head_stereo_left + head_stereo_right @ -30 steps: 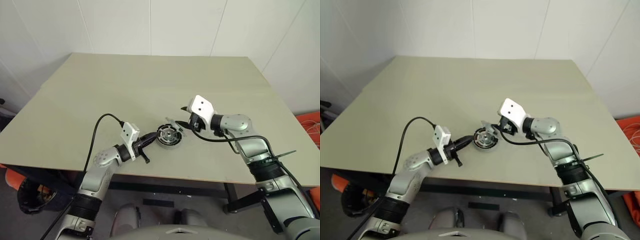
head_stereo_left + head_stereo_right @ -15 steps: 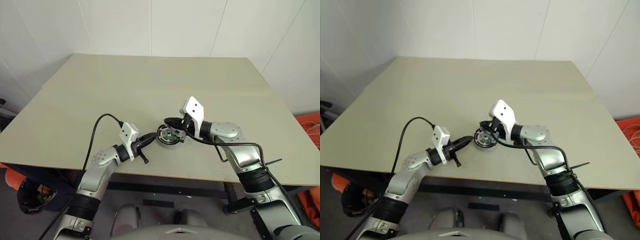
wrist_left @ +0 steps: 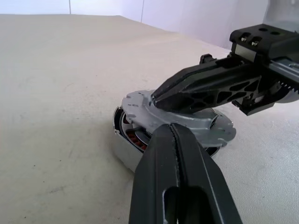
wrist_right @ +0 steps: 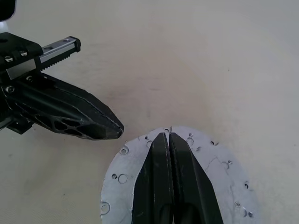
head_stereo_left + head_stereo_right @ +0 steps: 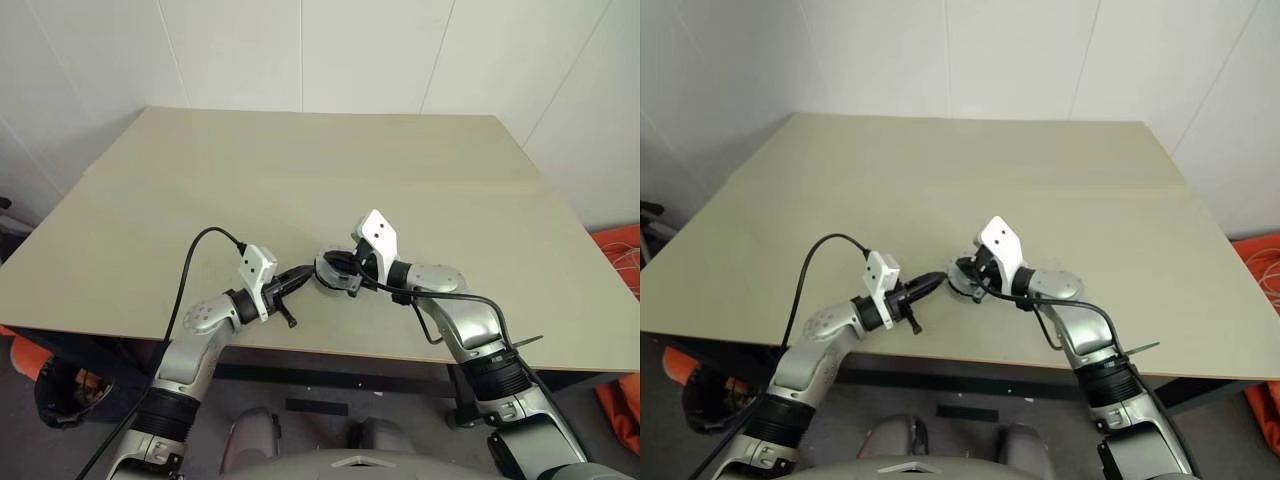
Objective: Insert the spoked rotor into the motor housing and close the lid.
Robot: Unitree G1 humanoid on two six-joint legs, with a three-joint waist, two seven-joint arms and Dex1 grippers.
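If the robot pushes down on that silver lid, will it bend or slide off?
The lid looks like stiff metal, so it probably won't bend. It sits slightly askew on the motor housing, so a sideways push could slide it. The shut right gripper rests on top, likely pressing it flat.

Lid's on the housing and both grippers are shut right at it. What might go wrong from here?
The lid looks tilted on the motor housing, copper windings showing under its raised edge; pressing with the right gripper might jam it crooked. The left gripper only touches the housing's side, so the housing could slide on the table.
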